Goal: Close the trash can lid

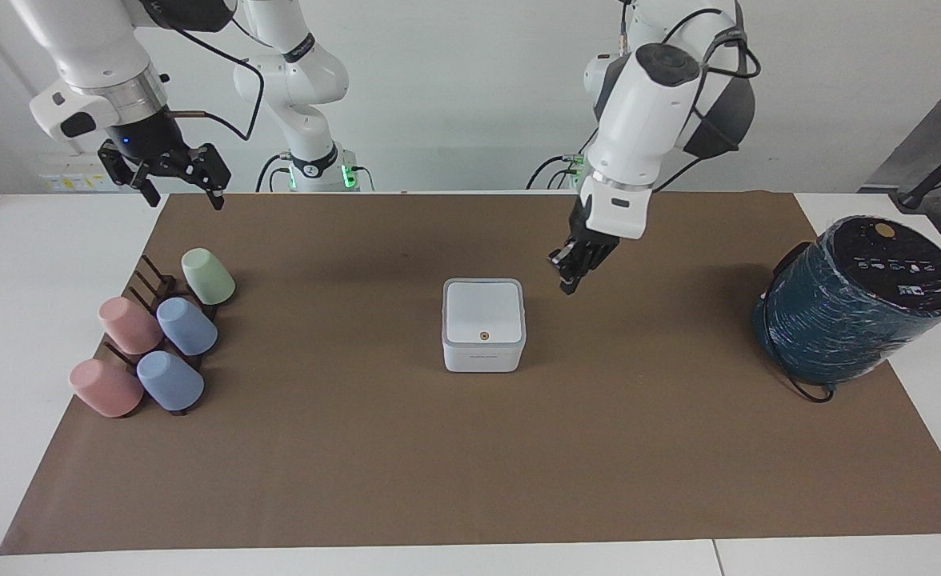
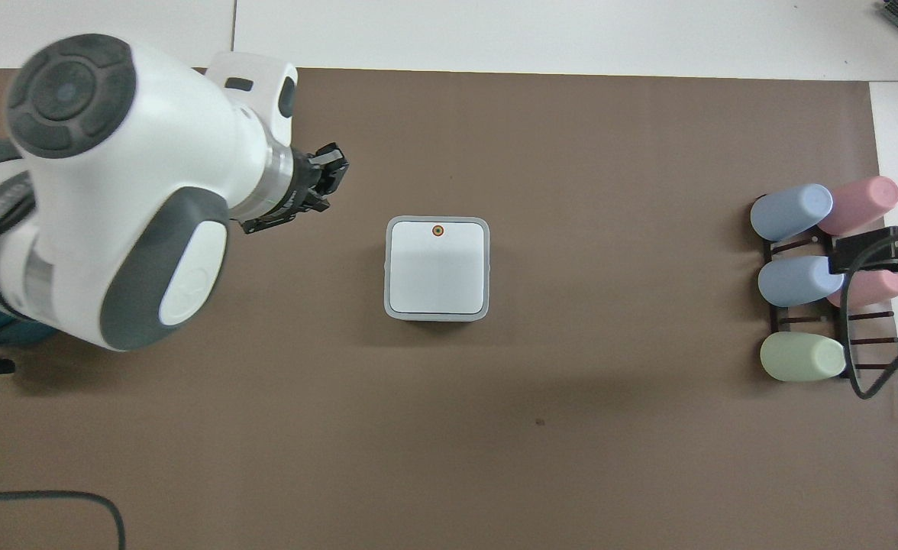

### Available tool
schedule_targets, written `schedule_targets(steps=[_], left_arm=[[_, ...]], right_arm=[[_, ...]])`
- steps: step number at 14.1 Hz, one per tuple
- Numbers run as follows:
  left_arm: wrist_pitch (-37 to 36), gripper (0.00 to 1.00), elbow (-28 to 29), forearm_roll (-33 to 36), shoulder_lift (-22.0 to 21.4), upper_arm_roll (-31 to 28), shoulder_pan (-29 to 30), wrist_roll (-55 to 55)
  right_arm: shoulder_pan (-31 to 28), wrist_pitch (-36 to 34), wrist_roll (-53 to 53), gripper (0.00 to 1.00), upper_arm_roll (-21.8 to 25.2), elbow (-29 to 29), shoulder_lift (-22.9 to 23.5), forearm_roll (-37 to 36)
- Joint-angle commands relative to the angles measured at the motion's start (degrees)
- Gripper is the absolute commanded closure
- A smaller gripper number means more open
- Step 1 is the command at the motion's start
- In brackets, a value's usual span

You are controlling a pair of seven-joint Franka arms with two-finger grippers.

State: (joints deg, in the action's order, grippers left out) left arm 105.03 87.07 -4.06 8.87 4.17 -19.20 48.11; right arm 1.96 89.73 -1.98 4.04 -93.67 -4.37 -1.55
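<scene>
Dead centre of the facing view, on the brown mat (image 1: 470, 464): the trash can (image 1: 482, 358), standing square and upright. Down flat on top of it, the lid (image 1: 483, 310), flush all round the rim, with no gap and no blue underside showing. Facing up near the lid's lower edge in that view, the orange dot (image 1: 483, 336), probably the place to press.

Just up and to the right of the box in the facing view: the left gripper (image 1: 568, 285), hanging in the air over bare mat, well clear of the lid. Fingertips pinched together, nothing between them. Makes sense for a pushing job: a closed tip works as one firm poker, and a flap like this needs pressing down, not grasping. Pointing down at a slant and touching nothing.

Upper left of the facing view: the right gripper (image 1: 185, 200), waiting high over the mat's corner, fingers spread wide and empty. Sensibly parked out of the way, since one arm is enough here.

Lower left of that view: pastel cups (image 1: 186, 324) lying on a dark rack (image 1: 150, 276), well apart from the action. Far right: the big teal wrapped cylinder (image 1: 854, 312), tilted half off the mat and no part of this.

Judging by the lid lying flat, looks done, with nothing left but pulling clear.
</scene>
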Motion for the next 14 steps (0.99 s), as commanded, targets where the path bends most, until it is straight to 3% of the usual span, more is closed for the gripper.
schedule_targets(steps=[1, 5, 8, 14], left_arm=[[-8.67, 1.00, 0.64, 0.81, -4.29, 0.05, 5.56, -12.55], [-14.49, 0.96, 0.55, 1.33, -7.20, 0.14, 12.07, -28.21], [-15.83, 0.95, 0.81, 6.33, -8.52, 0.49, 13.13, -40.00], [-17.22, 0.89, 1.52, 6.43, -9.31, 0.49, 13.66, -43.35]], right_arm=[[-0.12, -0.08, 0.66, 0.00, -0.44, -0.37, -0.28, -0.30], [-0.21, -0.08, 0.57, 0.00, -0.88, -0.64, -0.37, -0.39], [-0.29, -0.08, 0.92, 0.00, -0.79, -0.55, -0.28, -0.21], [-0.29, -0.17, 0.84, 0.00, -0.79, -0.46, -0.37, -0.21]])
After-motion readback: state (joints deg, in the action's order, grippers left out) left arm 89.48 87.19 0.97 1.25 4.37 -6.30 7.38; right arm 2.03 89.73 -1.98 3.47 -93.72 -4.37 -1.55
